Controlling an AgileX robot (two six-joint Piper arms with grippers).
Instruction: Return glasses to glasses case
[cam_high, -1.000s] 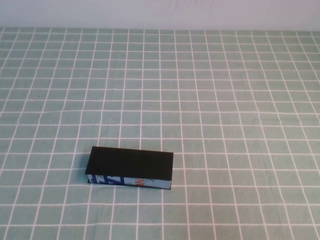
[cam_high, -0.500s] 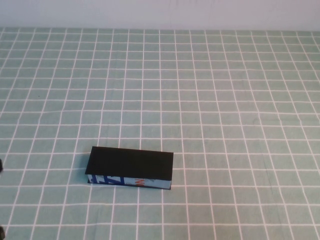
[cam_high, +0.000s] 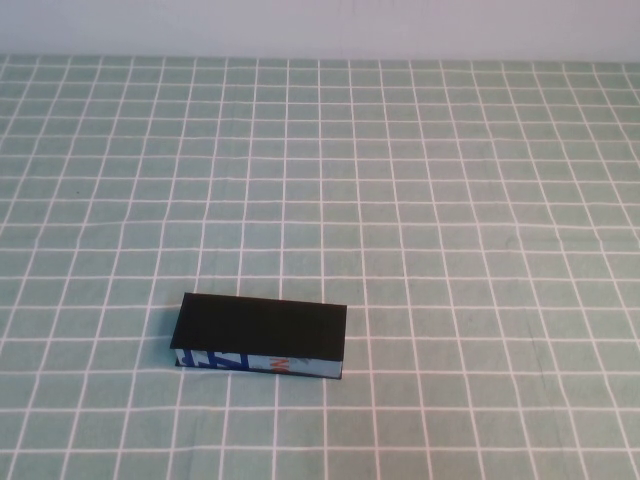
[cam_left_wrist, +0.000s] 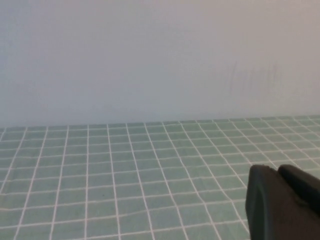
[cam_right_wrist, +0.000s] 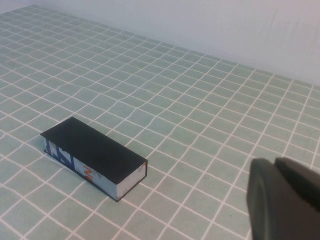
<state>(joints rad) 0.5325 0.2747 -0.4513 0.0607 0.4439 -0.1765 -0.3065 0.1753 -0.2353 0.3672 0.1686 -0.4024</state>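
The glasses case (cam_high: 262, 328) lies on the green checked cloth at the near left of centre, lid down flat, its blue-and-white front side with the orange mark facing me. It also shows in the right wrist view (cam_right_wrist: 92, 149). The glasses are not visible in any view. Neither arm shows in the high view. My left gripper (cam_left_wrist: 277, 172) is shut and empty over bare cloth, facing the back wall. My right gripper (cam_right_wrist: 275, 165) is shut and empty, held well off to the case's right.
The green cloth with white grid lines (cam_high: 450, 200) covers the whole table up to a plain pale wall (cam_high: 320, 25) at the back. Nothing else stands on it.
A dark bit of the left arm that showed at the high view's left edge half a second ago has gone out of view. The case has not moved.
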